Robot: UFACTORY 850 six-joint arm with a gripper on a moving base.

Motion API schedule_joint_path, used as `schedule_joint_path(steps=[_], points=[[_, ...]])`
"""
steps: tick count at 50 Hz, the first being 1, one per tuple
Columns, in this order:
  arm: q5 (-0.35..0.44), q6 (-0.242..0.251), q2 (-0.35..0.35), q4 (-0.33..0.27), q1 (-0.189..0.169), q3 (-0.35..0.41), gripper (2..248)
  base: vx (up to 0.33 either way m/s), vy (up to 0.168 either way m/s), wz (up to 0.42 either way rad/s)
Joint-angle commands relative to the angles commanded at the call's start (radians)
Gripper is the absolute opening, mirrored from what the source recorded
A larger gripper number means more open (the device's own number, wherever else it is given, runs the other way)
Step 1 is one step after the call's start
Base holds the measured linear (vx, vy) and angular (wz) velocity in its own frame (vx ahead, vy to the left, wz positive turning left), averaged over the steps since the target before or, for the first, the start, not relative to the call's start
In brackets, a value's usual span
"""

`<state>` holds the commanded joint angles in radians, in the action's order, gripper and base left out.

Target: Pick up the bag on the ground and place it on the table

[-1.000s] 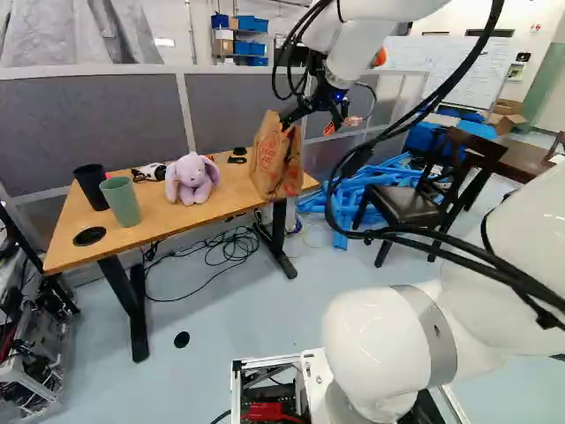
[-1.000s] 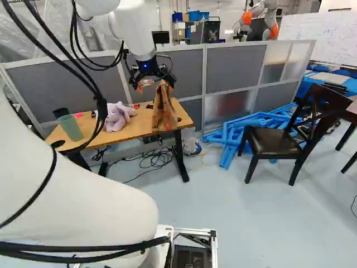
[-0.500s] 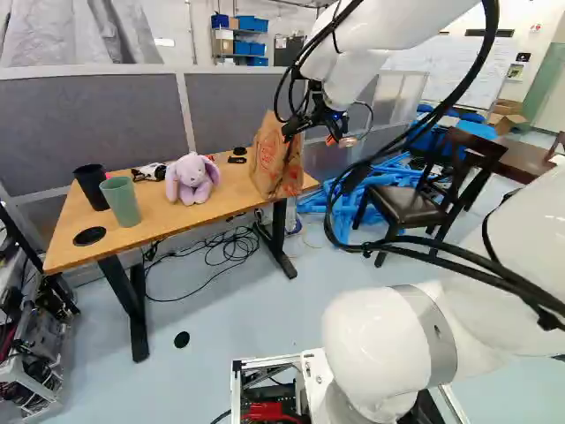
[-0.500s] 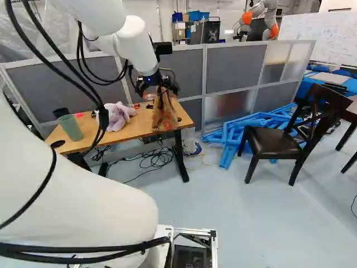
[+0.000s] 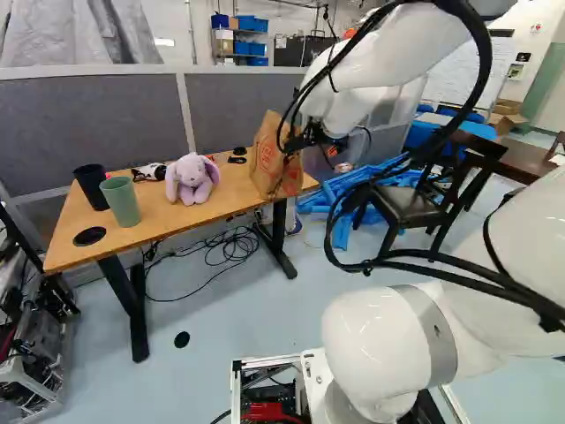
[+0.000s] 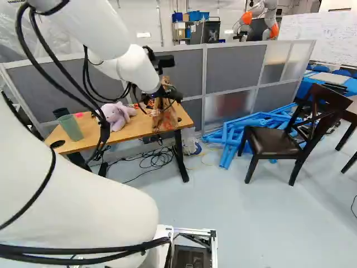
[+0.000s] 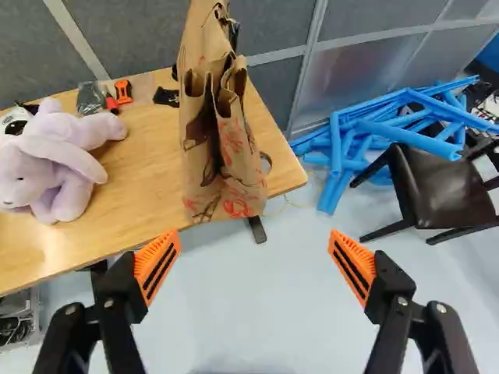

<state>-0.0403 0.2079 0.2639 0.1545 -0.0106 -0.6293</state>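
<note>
At eleven o'clock from my spread, empty, orange-padded black fingers point(image 7: 158, 263) stands the brown paper bag point(image 7: 238, 175), so I'd back straight off toward six, brushing nothing.

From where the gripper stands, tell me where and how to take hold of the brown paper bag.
Probably by its upper end, the gripper coming from above, a finger on each broad face: the brown paper bag stands upright on the table and narrows toward its top.

paper bag point(image 7: 235, 167) 1 | plush bunny point(image 5: 192, 170) 1 | cups point(image 5: 122, 203) 2 | light-wood table point(image 5: 163, 212) 1 | black-seated chair point(image 6: 269, 141) 1 | blue tubes point(image 7: 336, 145) perhaps ten, tangled
</note>
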Motion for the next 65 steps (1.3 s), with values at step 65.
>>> schedule_joint_path(steps=[65], points=[[0.69,-0.157,0.012,-0.117,0.008,0.41,247,0.0,0.0,0.0]])
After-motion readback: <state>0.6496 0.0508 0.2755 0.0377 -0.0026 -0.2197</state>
